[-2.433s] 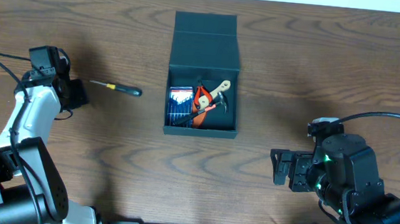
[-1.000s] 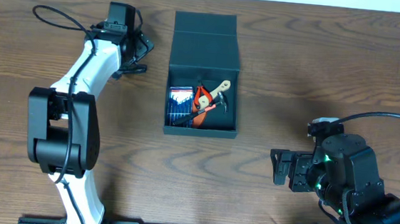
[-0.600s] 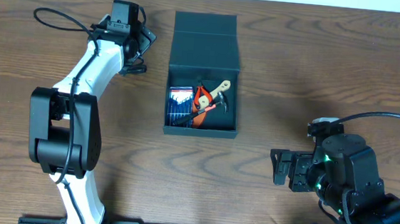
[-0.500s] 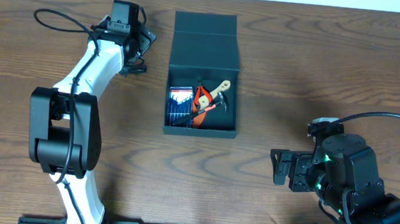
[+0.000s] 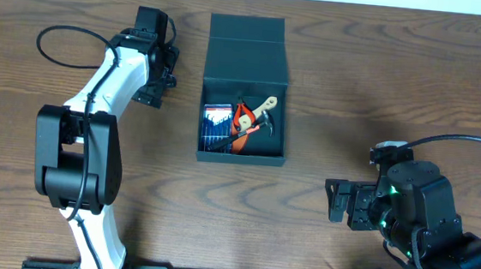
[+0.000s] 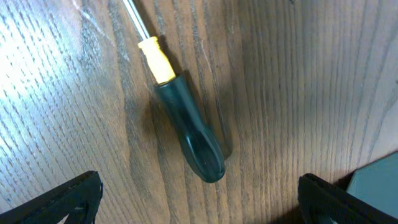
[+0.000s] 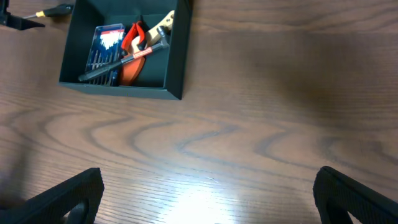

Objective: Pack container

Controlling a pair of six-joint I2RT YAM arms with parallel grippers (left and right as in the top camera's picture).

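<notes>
The container [image 5: 242, 135] is a dark box lying open mid-table, its lid [image 5: 248, 39] folded back. Inside lie a blue bit case [image 5: 216, 124], red pliers [image 5: 243, 118] and a dark-handled hammer [image 5: 266, 107]. A screwdriver [image 6: 189, 134] with a dark green handle and yellow collar lies on the wood just left of the box. My left gripper [image 6: 199, 205] hovers over it, open, the handle's end between the fingers and untouched. In the overhead view the left gripper [image 5: 154, 85] hides the screwdriver. My right gripper [image 5: 343, 203] is open over bare wood at the front right, holding nothing.
A corner of the container [image 6: 376, 183] shows at the lower right of the left wrist view, close to one finger. The right wrist view shows the container [image 7: 174, 56] far ahead on the left. A black cable [image 5: 59, 39] loops behind the left arm.
The left arm swung in from the far left to beside the container. In the last half second its wrist turned and the gripper shifted slightly toward the front. The right arm stayed still.
</notes>
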